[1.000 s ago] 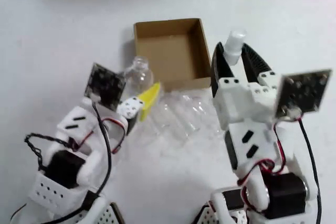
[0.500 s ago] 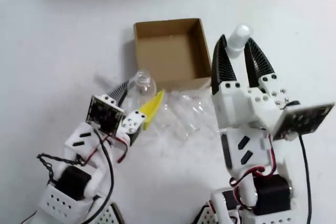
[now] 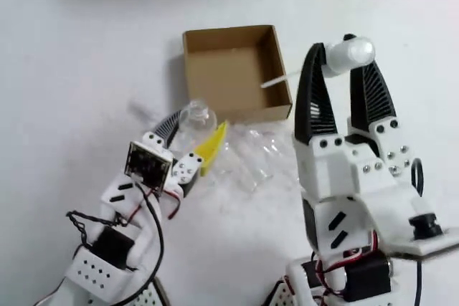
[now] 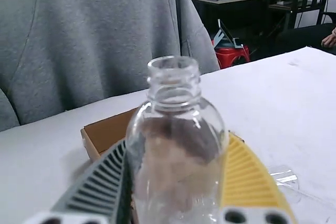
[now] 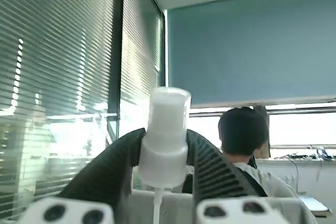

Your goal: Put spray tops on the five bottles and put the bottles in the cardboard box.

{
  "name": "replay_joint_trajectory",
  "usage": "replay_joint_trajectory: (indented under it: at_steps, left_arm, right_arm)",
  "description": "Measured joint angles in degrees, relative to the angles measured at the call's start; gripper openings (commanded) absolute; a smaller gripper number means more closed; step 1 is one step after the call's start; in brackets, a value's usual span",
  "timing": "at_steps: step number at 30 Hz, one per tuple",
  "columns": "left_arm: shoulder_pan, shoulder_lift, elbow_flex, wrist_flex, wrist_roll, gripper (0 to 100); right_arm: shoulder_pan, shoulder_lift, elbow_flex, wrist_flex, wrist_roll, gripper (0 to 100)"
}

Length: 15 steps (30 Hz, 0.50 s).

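Bottle: a clear bottle (image 3: 195,114) is standing upright with its neck open, just in front of the box's near left corner.
Left gripper: the left gripper (image 3: 195,124) is clamping the bottle's body, 1 grey finger and 1 yellow finger on either side.
Top: a white spray top (image 3: 349,54) is sitting high up to the right of the box, well apart from the bottle. Its thin tube (image 3: 280,78) is pointing sideways toward the box.
Right gripper: the right gripper (image 3: 338,51) is pinching the top between its 2 black fingers.
Box: the cardboard box (image 3: 228,31) is lying open on the table (image 3: 93,55), beyond both arms.
Loose bottles: more clear bottles (image 3: 251,155) are lying on their sides between the arms, just in front of the box.
Step, as I'm reading it: bringing the top over to the held bottle's neck.
Doing it well: the tube is going to need turning downward first, then threading into the neck before the collar seats. The left arm should be holding the bottle plumb and steady. I'd be lowering slowly, since the tube looks thin and likely to bend against the rim.
Hard to make out: the loose bottles are blurring into each other, so I'm not managing to count them. The fingers are hiding the held bottle's base, so I'm not telling whether it is resting on the table. The tube's far end is cut off in the right wrist view.
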Motion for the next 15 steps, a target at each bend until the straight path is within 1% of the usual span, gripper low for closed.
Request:
replay_joint_trajectory:
  at_steps: [5, 7, 10, 15]
  left_arm:
    - [0.0, 0.0, 3.25, -4.4, 0.0, 2]
    - [0.0, 0.0, 4.04, -5.54, 0.0, 2]
    - [0.0, 0.0, 5.1, -6.24, 0.0, 2]
    - [0.0, -0.09, 7.38, -6.24, 0.0, 2]
  right_arm:
    - [-2.02, 5.45, -0.26, -5.71, 0.0, 1.5]
    - [-3.34, 9.32, -2.9, -6.59, 0.0, 1.5]
    - [-5.71, 13.1, -6.15, -6.15, 0.0, 1.5]
    - [-9.32, 15.56, -7.65, -0.53, 0.0, 1.5]
